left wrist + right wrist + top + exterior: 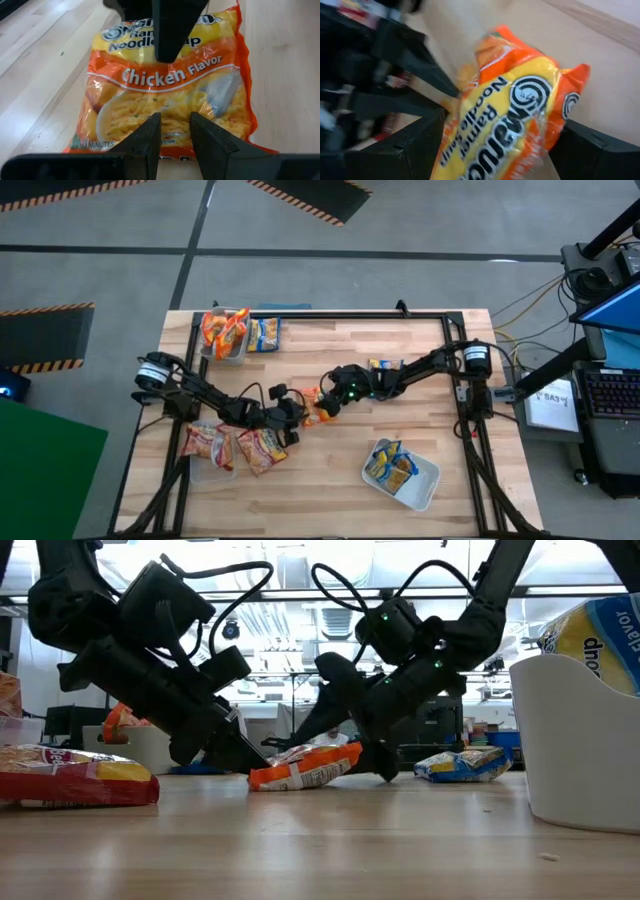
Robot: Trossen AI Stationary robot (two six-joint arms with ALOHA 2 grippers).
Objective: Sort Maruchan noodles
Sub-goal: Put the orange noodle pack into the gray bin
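High view: both arms meet mid-table over one orange packet; left gripper comes in from the left, right gripper from the right. Sorting looks partly done, judging by the layout: orange packets in far-left tub; blue packets in near-right tub; red packets on/around near-left tub. Left to do: blue packet just beside the far-left tub, another blue one under the right arm, plus the orange one in hand.

Low view: orange packet lies on the table w/ its right end raised a bit; both grippers angle down at it from either side.

Left wrist view: left fingers close together, nearly closed, tips at the packet's edge; not clear they pinch any film. Right arm's finger rests on the far end.

Right wrist view: right fingers spread wide either side of the packet; straddling, not yet clamped, I'd say.
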